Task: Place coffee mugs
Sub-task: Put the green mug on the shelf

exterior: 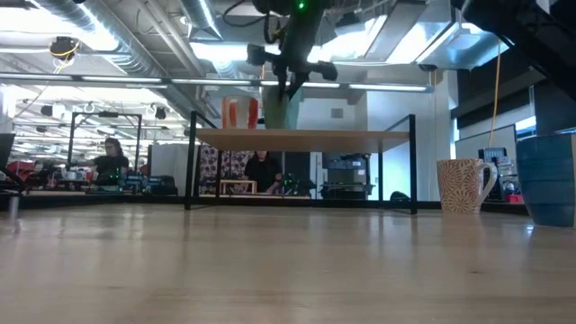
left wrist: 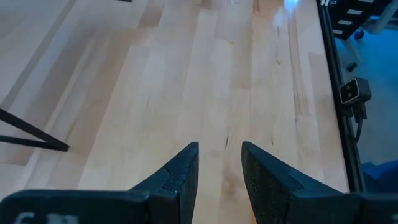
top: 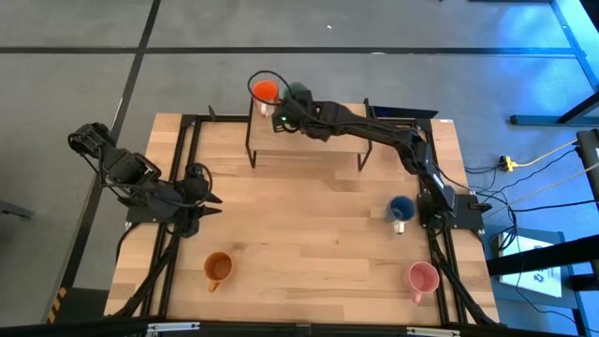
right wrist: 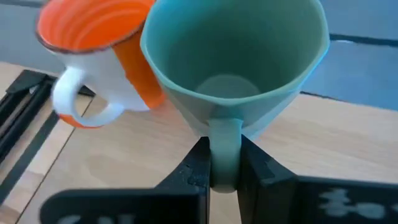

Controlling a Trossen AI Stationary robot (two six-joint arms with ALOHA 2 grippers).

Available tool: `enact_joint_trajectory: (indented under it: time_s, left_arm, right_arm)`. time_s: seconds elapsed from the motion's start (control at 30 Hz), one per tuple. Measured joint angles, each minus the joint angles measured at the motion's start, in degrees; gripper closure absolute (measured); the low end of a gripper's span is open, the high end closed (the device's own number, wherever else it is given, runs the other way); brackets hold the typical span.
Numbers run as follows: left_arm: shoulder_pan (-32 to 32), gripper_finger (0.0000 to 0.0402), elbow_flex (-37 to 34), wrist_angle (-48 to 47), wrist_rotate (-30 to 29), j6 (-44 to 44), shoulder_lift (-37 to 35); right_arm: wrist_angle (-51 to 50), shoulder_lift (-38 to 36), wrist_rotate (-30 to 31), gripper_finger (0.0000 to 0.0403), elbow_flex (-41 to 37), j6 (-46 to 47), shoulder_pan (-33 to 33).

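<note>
My right gripper point(top: 288, 105) reaches over the raised shelf point(top: 318, 154) at the table's far edge, shut on the green mug point(right wrist: 236, 56). The red-orange mug point(top: 266, 91) with a white handle stands on the shelf just to the green mug's left, very close. In the low view the green mug's point(exterior: 283, 110) base is level with the shelf top. The orange mug point(top: 217, 268), pink mug point(top: 423, 278) and dark blue mug point(top: 401, 208) stand on the table. A cream-white mug point(exterior: 463, 186) shows in the low view. My left gripper point(left wrist: 221, 152) is open over bare wood at the left. My right gripper pinches the green mug's handle point(right wrist: 224, 140) between its two fingers, one on each side of it. The fingers come slanting down from the table's right and near side. The mug is upright, mouth up; whether its base rests on the shelf I cannot tell.
The shelf has a wooden top on thin black legs point(top: 251, 150), with open room on the top to the right of the mugs. The wide middle of the table point(top: 309, 225) is bare wood. Black frame rails point(top: 182, 168) run along the left and right sides.
</note>
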Motion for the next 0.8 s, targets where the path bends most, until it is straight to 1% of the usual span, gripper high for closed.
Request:
enact_joint_trajectory:
  time_s: [0.27,0.4,0.5,0.63,0.8]
  left_arm:
    - [0.0,0.0286,0.0,0.02,0.0,0.02,0.0]
    - [0.0,0.0286,0.0,0.04,0.0,0.03,0.0]
    - [0.0,0.0286,0.0,0.03,0.0,0.0,0.0]
    - [0.0,0.0286,0.0,0.04,0.0,0.02,0.0]
    - [0.0,0.0286,0.0,0.04,0.0,0.02,0.0]
  right_arm:
    - [3.09,0.05,-0.64,0.0379,-3.79,0.2,-0.47]
    - [6.54,0.04,-0.68,0.0379,-4.82,0.01,-0.45]
    - [7.32,0.04,-2.08,0.0376,-4.86,-0.09,-0.45]
    - [7.59,0.04,-0.96,0.0343,-4.86,-0.12,-0.32]
    - [7.65,-0.02,-1.15,0.03,-4.84,-0.36,-0.32]
